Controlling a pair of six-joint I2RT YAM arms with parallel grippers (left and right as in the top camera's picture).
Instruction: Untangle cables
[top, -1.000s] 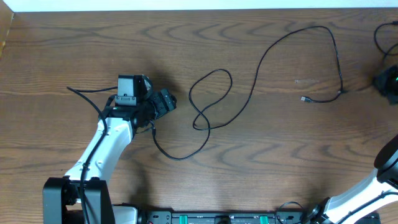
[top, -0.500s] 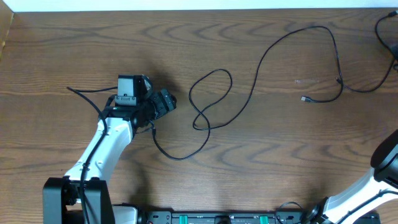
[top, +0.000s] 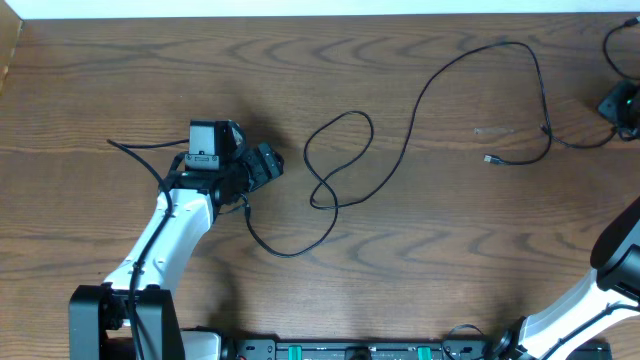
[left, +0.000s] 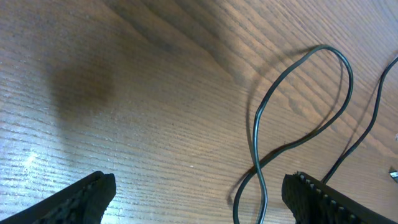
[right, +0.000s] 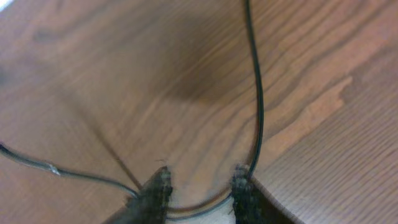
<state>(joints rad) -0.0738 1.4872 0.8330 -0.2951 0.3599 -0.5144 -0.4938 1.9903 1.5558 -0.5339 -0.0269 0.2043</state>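
Note:
A long black cable (top: 420, 95) runs from beside my left arm, through a crossed loop (top: 338, 150) mid-table, up and over to a small plug (top: 490, 158). A second black cable (top: 585, 143) trails from it toward the right edge. My left gripper (top: 268, 165) stands wide open just left of the loop. In the left wrist view, the loop's cable (left: 256, 137) lies ahead between the left gripper's (left: 199, 186) spread jaws. My right gripper (top: 622, 104) is at the right edge. In the right wrist view its (right: 202, 180) jaws stand apart with the cable (right: 258, 93) curving between them on the wood.
The brown wooden table (top: 400, 260) spreads under everything. A white strip (top: 300, 8) borders its far edge. The left arm's own thick wire (top: 140, 148) sticks out to the left. The arm bases (top: 330, 350) sit along the front edge.
My right gripper has gone from shut to jaws apart, and the cable lies loose between them. It has come back into the overhead view at the right edge. The left arm has not moved.

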